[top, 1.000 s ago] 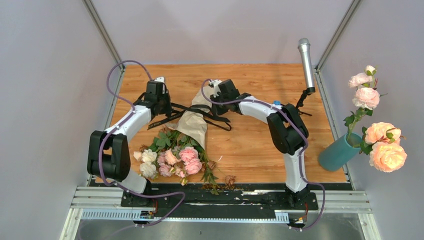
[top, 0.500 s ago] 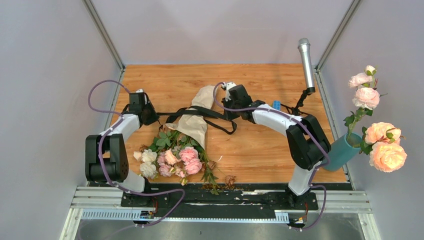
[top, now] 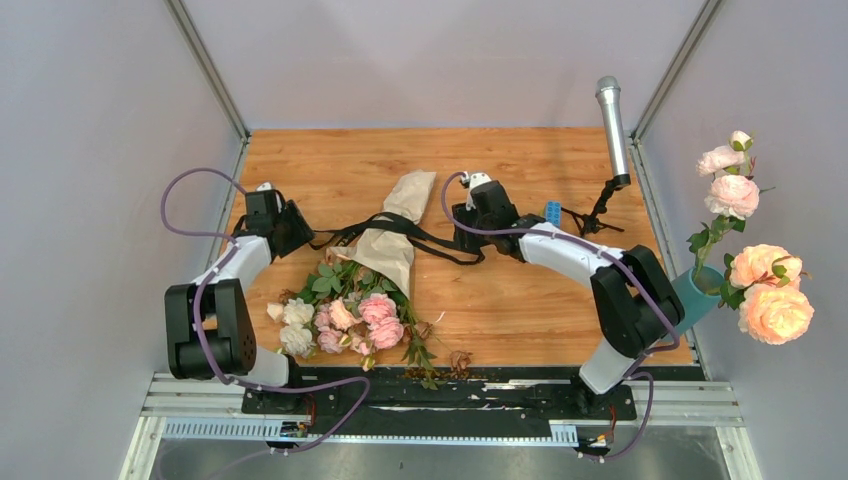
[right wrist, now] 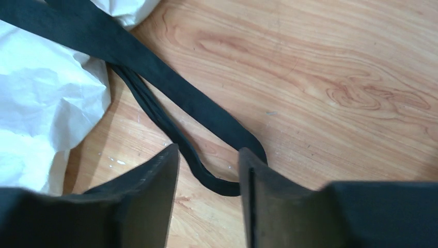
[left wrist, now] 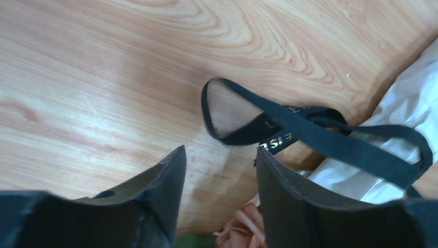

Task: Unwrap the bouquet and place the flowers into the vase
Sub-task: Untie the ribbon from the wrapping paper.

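Gaping with nothing between its jaws, the left gripper (left wrist: 219, 155) is hanging low over the bench (top: 520, 300) near the left edge. A loop of the black ribbon (left wrist: 310, 132) is lying flat on the wood just ahead of it, not touching it. The right gripper (right wrist: 209, 155) is also standing apart and gripping nothing, toward the middle of the bench. The ribbon's other loop is lying on the wood under and just ahead of its jaws. Between the two grippers the ribbon is trailing slack across the bouquet (top: 388, 250) and out to both sides. The bouquet is lying flat left of the bench's centre, its long axis running on a diagonal. The narrow end of the paper (top: 402, 205) is pointing to the far edge. The flowers (top: 350, 315) are pointing to the near edge, a little leftward, and spilling out of the paper. The vase (top: 695, 303) is leaning at the right edge toward the near right corner, well apart from the bouquet, and holding big peach roses (top: 770, 300).
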